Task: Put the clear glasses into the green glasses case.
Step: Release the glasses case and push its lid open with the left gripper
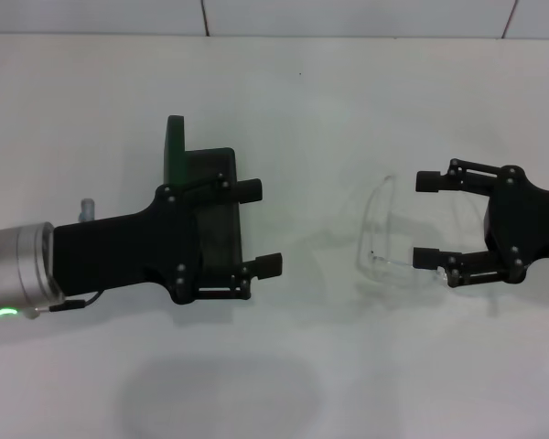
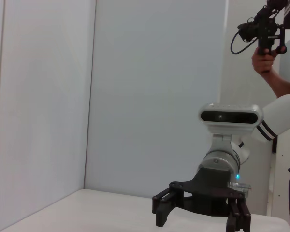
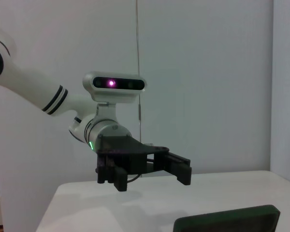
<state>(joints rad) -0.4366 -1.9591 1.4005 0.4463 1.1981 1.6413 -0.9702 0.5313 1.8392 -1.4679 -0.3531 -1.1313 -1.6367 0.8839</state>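
The green glasses case (image 1: 216, 216) lies open left of centre, its green lid (image 1: 176, 144) standing up at the left side; the lid's edge (image 3: 227, 218) also shows in the right wrist view. My left gripper (image 1: 261, 227) hovers over the case, open and holding nothing; the right wrist view shows this left gripper (image 3: 145, 174) too. The clear glasses (image 1: 382, 234) rest on the white table (image 1: 311, 366) to the right, lens toward the case. My right gripper (image 1: 425, 219) is open, its fingertips well above the glasses. The right gripper (image 2: 198, 217) appears in the left wrist view.
A small grey cylinder (image 1: 87, 208) is part of the left arm. White walls close the table's far side. A person with a camera rig (image 2: 267, 33) stands beyond the right arm.
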